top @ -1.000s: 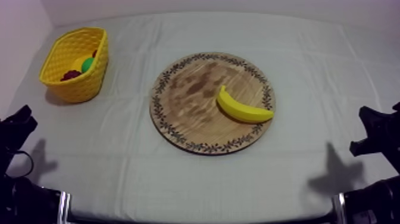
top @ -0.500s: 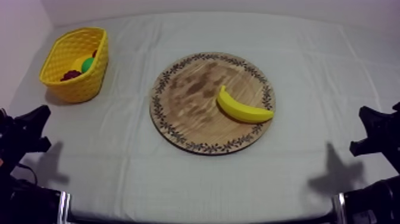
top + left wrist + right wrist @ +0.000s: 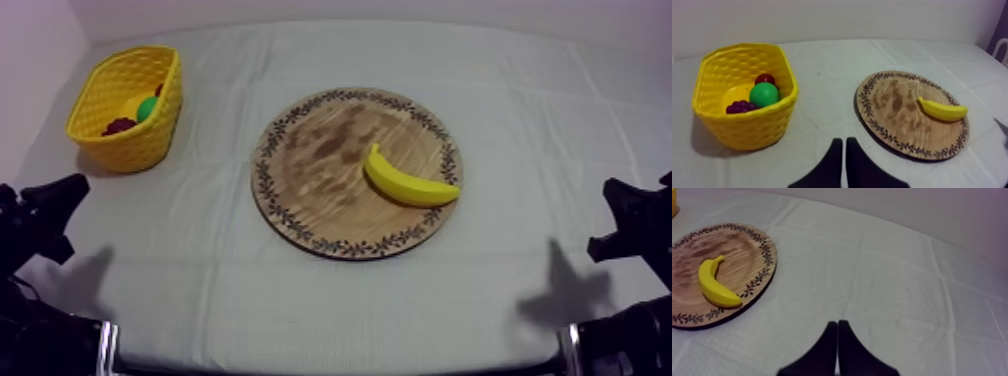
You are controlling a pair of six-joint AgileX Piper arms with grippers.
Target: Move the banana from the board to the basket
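Note:
A yellow banana (image 3: pixel 406 181) lies on the right half of the round wooden board (image 3: pixel 320 160) at the table's middle. It also lies on the board (image 3: pixel 897 112) as the banana (image 3: pixel 942 109) in the left wrist view, and as the banana (image 3: pixel 713 284) on the board (image 3: pixel 742 248) in the right wrist view. The yellow basket (image 3: pixel 125 105) stands at the far left. My left gripper (image 3: pixel 60 195) hovers well above the table at the left edge, shut (image 3: pixel 845 145) with nothing held. My right gripper (image 3: pixel 615 200) hovers well above the table at the right edge, shut (image 3: pixel 837 325) on nothing.
Inside the basket (image 3: pixel 747 127) lie a green round fruit (image 3: pixel 764 94), a small red fruit (image 3: pixel 765 78), a bunch of grapes (image 3: pixel 739 107) and a yellow fruit (image 3: pixel 734 95). Bare cloth lies between the basket and the board, and to the board's right.
My left gripper has risen and moved a little inward towards the table. The right arm, banana and basket have stayed put.

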